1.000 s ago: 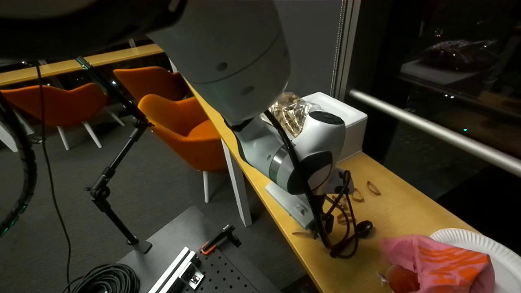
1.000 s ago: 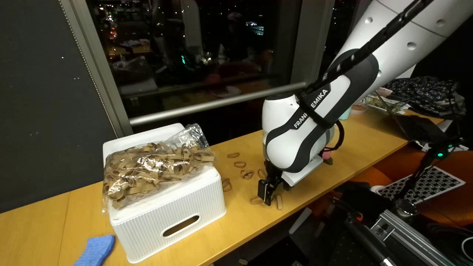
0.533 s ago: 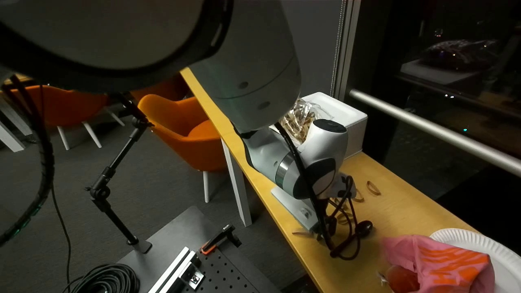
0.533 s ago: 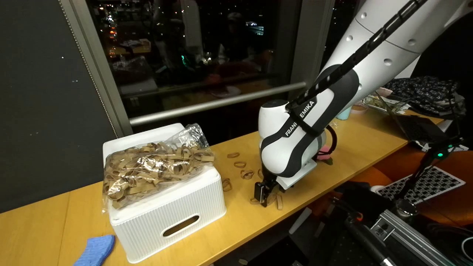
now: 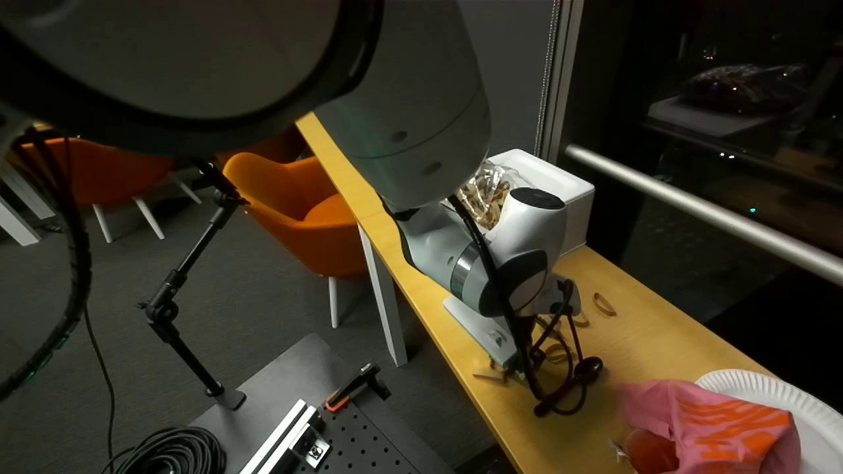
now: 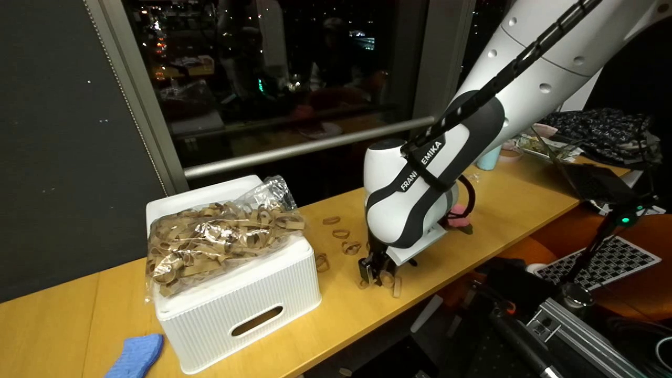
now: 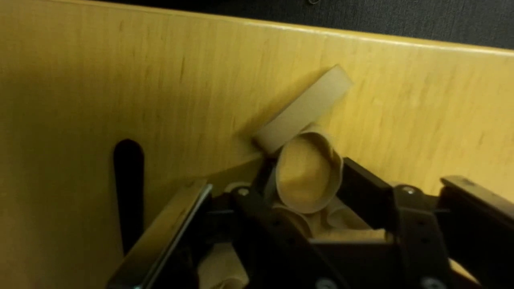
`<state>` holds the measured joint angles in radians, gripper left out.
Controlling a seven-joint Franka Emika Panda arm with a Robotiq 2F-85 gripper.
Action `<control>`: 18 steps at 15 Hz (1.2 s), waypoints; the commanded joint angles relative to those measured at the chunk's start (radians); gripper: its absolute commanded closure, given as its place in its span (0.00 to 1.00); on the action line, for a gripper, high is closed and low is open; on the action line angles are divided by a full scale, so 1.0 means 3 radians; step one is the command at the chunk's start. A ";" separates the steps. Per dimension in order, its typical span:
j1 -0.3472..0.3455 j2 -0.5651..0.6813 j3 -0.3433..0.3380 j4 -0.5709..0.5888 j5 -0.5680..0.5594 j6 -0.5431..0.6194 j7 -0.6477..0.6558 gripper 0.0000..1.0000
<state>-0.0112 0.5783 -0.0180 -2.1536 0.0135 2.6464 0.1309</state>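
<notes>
In the wrist view my gripper [image 7: 307, 168] is closing around a tan cardboard-like ring [image 7: 335, 170]. The ring stands on edge, its two sides against the black fingers [image 7: 363, 192]. A second ring, seen edge-on as a pale strip [image 7: 303, 110], lies just beyond the fingertips, close to the first one. More rings [image 7: 295, 218] show below and between the finger links, partly hidden by them. In an exterior view the gripper [image 6: 377, 275] is low over the table, with the ring [image 6: 388, 279] at its tips and the strip-like ring [image 6: 397, 287] beside it.
Loose rings [image 6: 341, 234] lie between the arm and a white ribbed box [image 6: 210, 336], which carries a clear bag of rings [image 6: 210, 247]. A pink-orange cloth [image 5: 731, 428] and paper plate [image 5: 820, 421] sit farther along. The table's edge [image 7: 321, 31] runs close by; a rail [image 5: 711, 214] crosses the window.
The arm has shifted slightly towards the box's side and the jaws are drawing together around the ring. The other loose rings appear unmoved.
</notes>
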 commanded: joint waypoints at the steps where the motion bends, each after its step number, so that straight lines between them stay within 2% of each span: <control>1: 0.0036 0.0058 -0.0043 0.0064 0.0050 -0.0001 0.0051 0.88; 3: 0.0040 0.0055 -0.0047 0.0087 0.0048 -0.0012 0.0071 1.00; 6: 0.0052 0.0026 -0.0051 0.0114 0.0042 -0.0032 0.0094 0.97; 18: 0.0041 0.0035 -0.0098 0.0421 0.0019 -0.0034 0.0124 0.97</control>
<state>-0.0107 0.5817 -0.0280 -2.0556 0.0135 2.6464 0.1623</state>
